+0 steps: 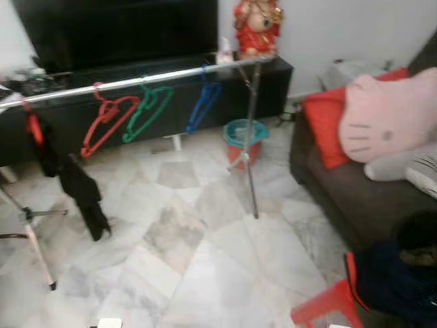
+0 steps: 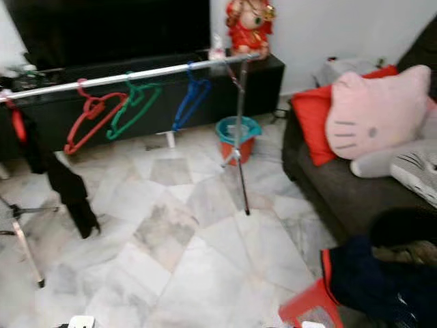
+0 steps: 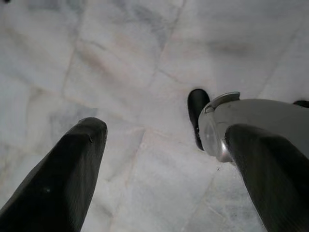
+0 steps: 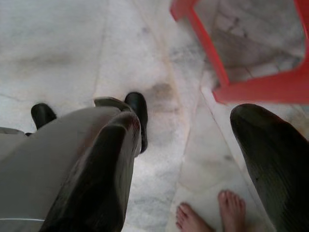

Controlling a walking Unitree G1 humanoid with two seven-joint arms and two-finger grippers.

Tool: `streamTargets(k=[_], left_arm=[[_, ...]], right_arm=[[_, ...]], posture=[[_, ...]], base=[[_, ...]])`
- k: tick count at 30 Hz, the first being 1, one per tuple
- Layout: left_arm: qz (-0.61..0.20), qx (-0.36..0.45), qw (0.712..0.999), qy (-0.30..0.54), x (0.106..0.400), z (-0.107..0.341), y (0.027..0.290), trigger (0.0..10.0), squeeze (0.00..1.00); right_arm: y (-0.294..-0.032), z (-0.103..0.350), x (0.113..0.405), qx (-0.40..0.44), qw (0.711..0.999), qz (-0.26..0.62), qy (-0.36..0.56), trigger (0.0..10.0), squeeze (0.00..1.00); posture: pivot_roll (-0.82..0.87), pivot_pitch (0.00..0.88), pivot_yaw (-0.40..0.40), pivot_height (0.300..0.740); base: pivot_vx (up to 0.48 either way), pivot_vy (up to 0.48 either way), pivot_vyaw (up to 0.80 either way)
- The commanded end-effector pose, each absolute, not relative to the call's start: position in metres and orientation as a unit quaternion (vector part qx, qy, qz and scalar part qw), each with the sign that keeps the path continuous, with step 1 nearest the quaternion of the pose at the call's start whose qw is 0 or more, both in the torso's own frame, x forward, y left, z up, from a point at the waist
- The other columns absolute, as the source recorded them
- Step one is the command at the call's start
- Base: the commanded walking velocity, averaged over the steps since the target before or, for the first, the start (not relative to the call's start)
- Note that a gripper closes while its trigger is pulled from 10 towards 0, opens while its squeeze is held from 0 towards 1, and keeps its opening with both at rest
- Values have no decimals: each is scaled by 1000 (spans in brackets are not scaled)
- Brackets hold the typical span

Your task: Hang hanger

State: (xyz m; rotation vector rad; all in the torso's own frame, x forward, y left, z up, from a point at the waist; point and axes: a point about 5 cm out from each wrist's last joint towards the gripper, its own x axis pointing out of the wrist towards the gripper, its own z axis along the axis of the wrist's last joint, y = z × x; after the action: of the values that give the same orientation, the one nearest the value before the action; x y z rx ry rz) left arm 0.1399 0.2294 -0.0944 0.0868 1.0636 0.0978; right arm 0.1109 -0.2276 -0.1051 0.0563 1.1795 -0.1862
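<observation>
Three plastic hangers are on the rail [image 1: 136, 82], a shiny round metal tube running across the room on thin tripod stands: a red hanger [image 1: 106, 123], a green hanger [image 1: 147, 109] right next to it, then a blue hanger [image 1: 203, 102] a bit further along toward the stand pole [image 1: 251, 137]. All three are thin wire-like outlines, swinging at a tilt rather than hanging straight. Toward the rail's left end a limp black garment [image 1: 78, 188] dangles from another red hanger, almost down to the floor.

Behind the rail is a long glossy black TV cabinet [image 1: 273, 85] with a red and gold figurine [image 1: 257, 27] on top. A teal-rimmed orange bucket [image 1: 244, 140] sits by the foot of the stand pole. The floor [image 1: 191, 260] is polished pale grey marble in big veined tiles.

On the right there's a dark fabric sofa [image 1: 334, 191] with a red cushion [image 1: 324, 126] and a plush pink cat-face pillow [image 1: 386, 119]. A red plastic stool [image 1: 328, 311] is near the bottom corner, with dark clothing piled next to it.

The left gripper [image 3: 164, 164] hangs down over the marble, matte black fingers spread wide, nothing between them. The right gripper [image 4: 193, 169] is the same, spread wide and empty, with the stool's red frame and a person's bare toes [image 4: 212, 215] on the tiles below it.
</observation>
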Motion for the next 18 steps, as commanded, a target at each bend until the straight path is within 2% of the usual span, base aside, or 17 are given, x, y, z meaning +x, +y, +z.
streamTargets(k=[1,9,12,17,18], left_arm=[[48,40,859,508,139,-94,231,10000,0],[52,38,859,507,140,-93,235,10000,0],[51,40,860,507,141,-92,236,10000,0],[52,39,860,507,142,-92,236,10000,0],[52,38,859,507,142,-92,235,10000,0]], right_arm=[[-226,-105,111,25,826,-84,557,10000,0],[-226,-106,111,25,825,-84,558,10000,0],[-226,-105,111,25,825,-84,558,10000,0],[-226,-105,111,25,825,-83,558,10000,0],[-226,-105,111,25,825,-83,558,10000,0]], posture=[[51,0,13,740],[49,0,15,740],[50,0,15,740],[49,0,17,740],[49,0,17,740]], base=[[0,0,-781],[0,0,-781],[0,259,-781],[0,0,-781],[0,480,-781]])
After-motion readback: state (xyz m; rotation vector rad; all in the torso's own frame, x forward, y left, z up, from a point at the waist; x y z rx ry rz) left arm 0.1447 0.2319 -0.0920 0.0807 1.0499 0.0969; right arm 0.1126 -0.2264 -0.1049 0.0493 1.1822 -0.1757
